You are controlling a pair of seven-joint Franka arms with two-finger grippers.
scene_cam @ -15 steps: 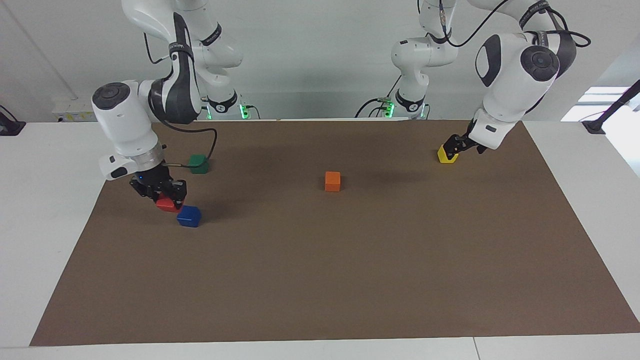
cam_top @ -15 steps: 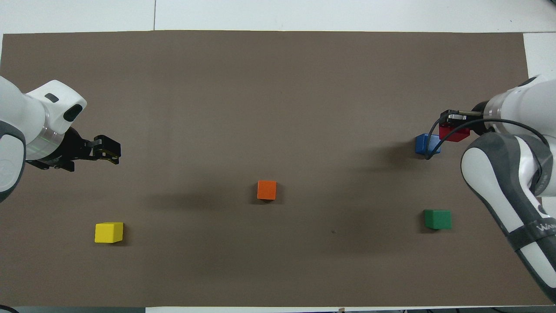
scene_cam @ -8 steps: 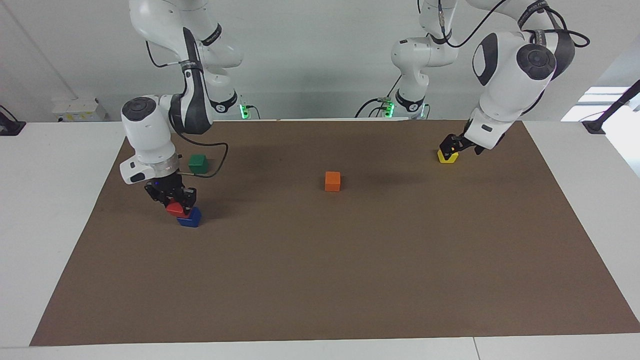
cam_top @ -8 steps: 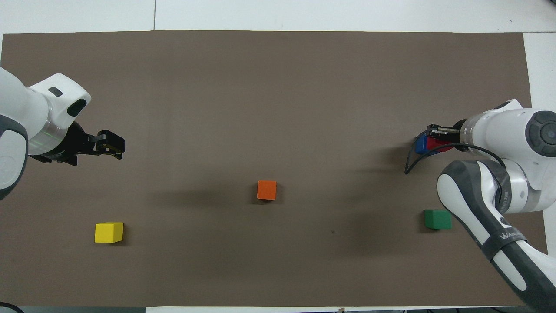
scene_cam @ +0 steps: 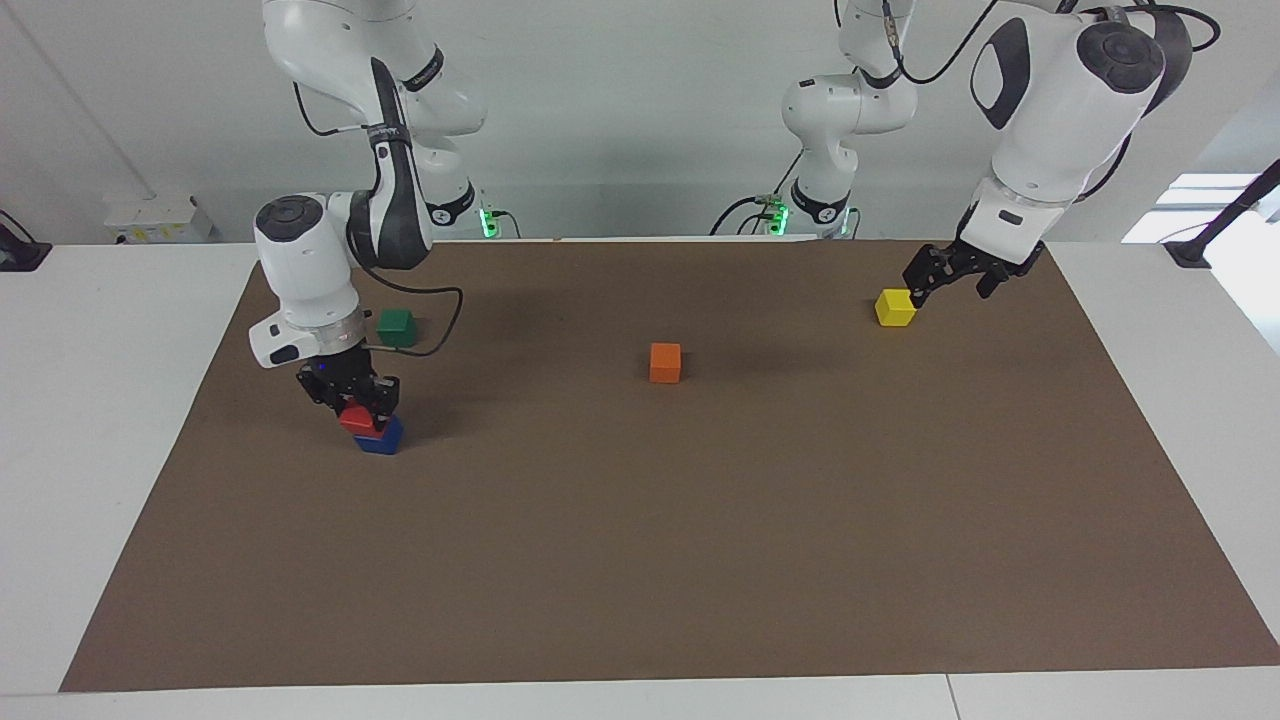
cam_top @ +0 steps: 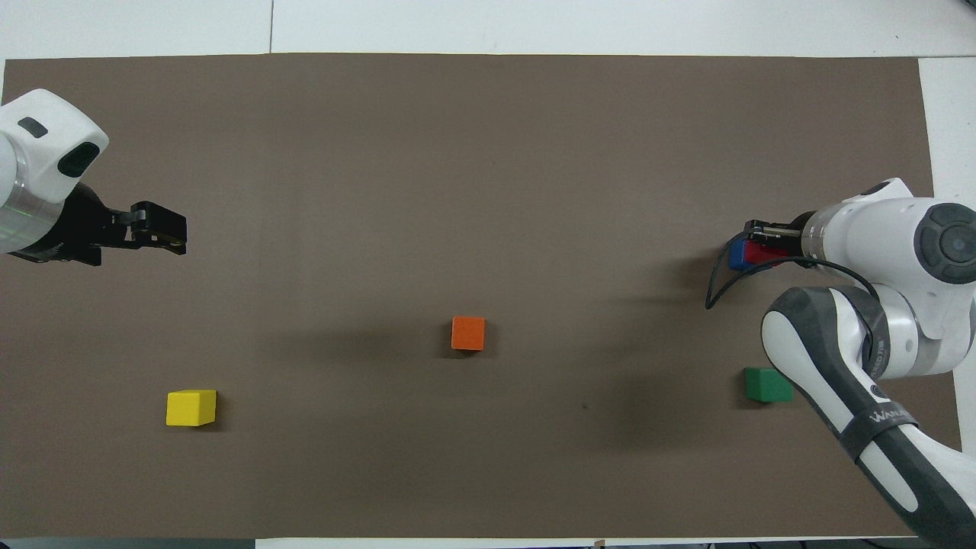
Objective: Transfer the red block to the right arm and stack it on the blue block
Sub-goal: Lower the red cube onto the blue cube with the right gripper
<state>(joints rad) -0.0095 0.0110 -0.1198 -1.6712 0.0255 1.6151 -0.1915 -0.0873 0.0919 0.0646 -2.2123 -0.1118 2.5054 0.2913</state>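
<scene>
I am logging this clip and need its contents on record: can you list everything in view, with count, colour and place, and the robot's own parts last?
red block: 1, bright red, on the blue block, in the right gripper's fingers.
blue block: 1, deep blue, on the mat at the right arm's end.
green block: 1, green, on the mat, nearer to the robots than the blue block.
orange block: 1, orange, mid-mat.
yellow block: 1, yellow, at the left arm's end.
mat: 1, brown, covering the white table.
right gripper: 1, black, shut on the red block.
left gripper: 1, black, open, raised beside the yellow block, waiting.
</scene>
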